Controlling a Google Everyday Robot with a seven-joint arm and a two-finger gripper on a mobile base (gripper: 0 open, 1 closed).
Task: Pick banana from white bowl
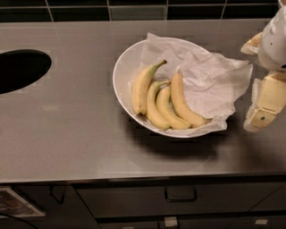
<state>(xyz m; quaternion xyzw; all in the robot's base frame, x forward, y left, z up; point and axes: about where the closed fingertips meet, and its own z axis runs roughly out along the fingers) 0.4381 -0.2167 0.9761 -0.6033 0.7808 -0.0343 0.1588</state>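
The white bowl (117, 76) sits at the middle of a steel counter, lined with a crumpled white paper sheet (210, 76). Several bananas lie in it. The banana (181, 103), long, curved and deep yellow, is the rightmost one, lying on the paper. To its left are two shorter joined bananas (160, 105) and a paler banana with a greenish stem (140, 89). My gripper (248, 87) is at the right edge of the view, just right of the bowl and paper. It is open and empty, one finger (263, 105) below and one finger (251, 44) above.
A dark oval opening (20, 69) is cut into the counter at the far left. Dark tiles (134, 11) run along the back. The counter's front edge (134, 176) has drawers with a handle (181, 195) below it.
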